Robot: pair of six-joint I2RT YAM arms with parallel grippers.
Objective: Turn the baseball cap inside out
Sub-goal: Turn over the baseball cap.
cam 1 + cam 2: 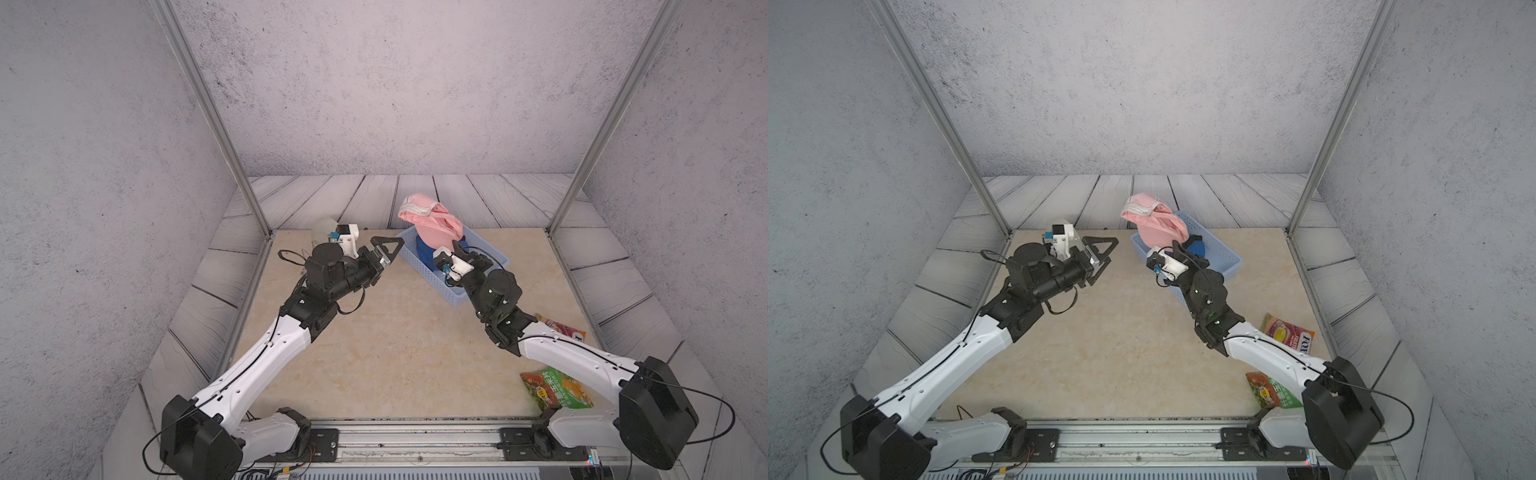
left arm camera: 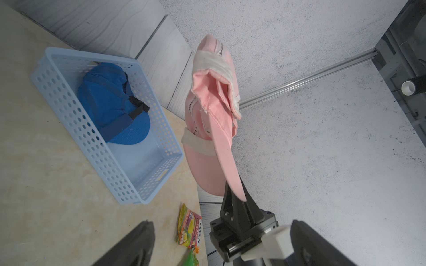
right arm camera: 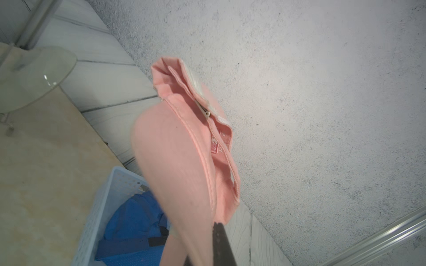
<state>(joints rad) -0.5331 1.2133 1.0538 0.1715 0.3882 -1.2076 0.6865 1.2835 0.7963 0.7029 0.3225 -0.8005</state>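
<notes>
Pink baseball cap (image 1: 432, 226) was held aloft by its brim in the clamped right end effector (image 2: 237, 195), above the blue basket (image 1: 453, 297) on the bench (image 1: 395, 353); the left end effector (image 1: 390, 257) stood wide and empty nearby.

This looks like a robot test lab, not a home. Two robot arms (image 1: 266, 349) are fixed to a metal rail (image 1: 415, 436) at the front edge of a table (image 1: 395, 353). Plain grey walls (image 1: 395, 83) and thin metal posts (image 1: 212, 112) box the table in like a small booth. Wood-look boards (image 1: 374, 199) lie around it.
</notes>
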